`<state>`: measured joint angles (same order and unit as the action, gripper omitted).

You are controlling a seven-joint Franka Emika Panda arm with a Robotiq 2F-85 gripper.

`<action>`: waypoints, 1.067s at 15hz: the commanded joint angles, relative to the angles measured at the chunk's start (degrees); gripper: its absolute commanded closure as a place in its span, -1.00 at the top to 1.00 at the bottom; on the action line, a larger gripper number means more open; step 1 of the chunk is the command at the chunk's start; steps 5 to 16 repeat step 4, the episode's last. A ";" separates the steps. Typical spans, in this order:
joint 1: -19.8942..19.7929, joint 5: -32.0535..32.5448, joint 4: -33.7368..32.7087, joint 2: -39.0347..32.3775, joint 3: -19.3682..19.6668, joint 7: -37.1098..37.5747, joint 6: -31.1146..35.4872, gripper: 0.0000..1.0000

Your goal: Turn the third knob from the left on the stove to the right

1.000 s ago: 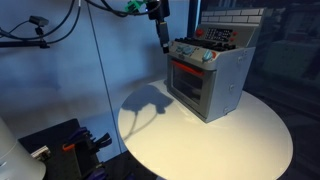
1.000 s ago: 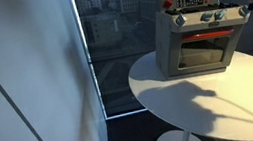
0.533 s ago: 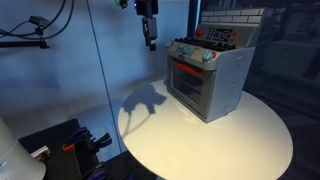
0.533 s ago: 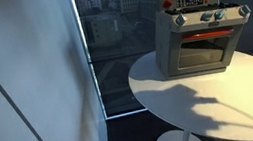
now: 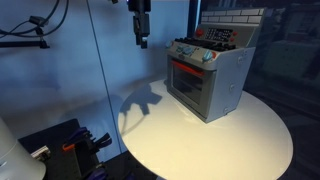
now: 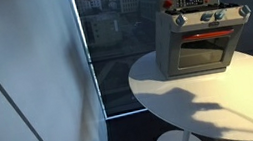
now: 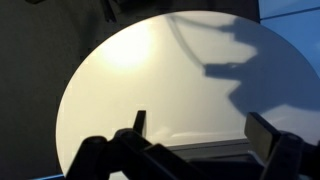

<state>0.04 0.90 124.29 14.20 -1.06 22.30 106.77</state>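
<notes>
The stove (image 5: 212, 78) stands at the back of a round white table (image 5: 215, 140) and shows in both exterior views (image 6: 201, 39). A row of pale-teal knobs runs along its front top edge. The third knob from the left (image 5: 200, 54) (image 6: 221, 15) looks the same as its neighbours. My gripper (image 5: 141, 40) hangs in the air to the left of the stove, well apart from the knobs. In the wrist view its fingers (image 7: 200, 128) are spread apart and empty over the white tabletop (image 7: 150, 80). The stove is not clearly visible there.
A plain wall (image 5: 100, 80) stands behind the gripper, and cables (image 5: 40, 30) hang at the upper left. Black equipment (image 5: 60, 145) sits on the floor beside the table. A tall window (image 6: 112, 42) is left of the stove.
My gripper has moved away from the stove's knob row, leftward and slightly up in the exterior view. It has nearly left the other exterior view's right edge. The stove has not moved.
</notes>
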 commanded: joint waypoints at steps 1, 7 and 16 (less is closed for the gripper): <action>-0.64 -0.15 -0.12 0.01 -0.61 -0.31 -0.33 1.00; -0.64 -0.15 -0.12 0.01 -0.61 -0.46 -0.47 1.00; -0.64 -0.15 -0.12 0.01 -0.61 -0.46 -0.47 1.00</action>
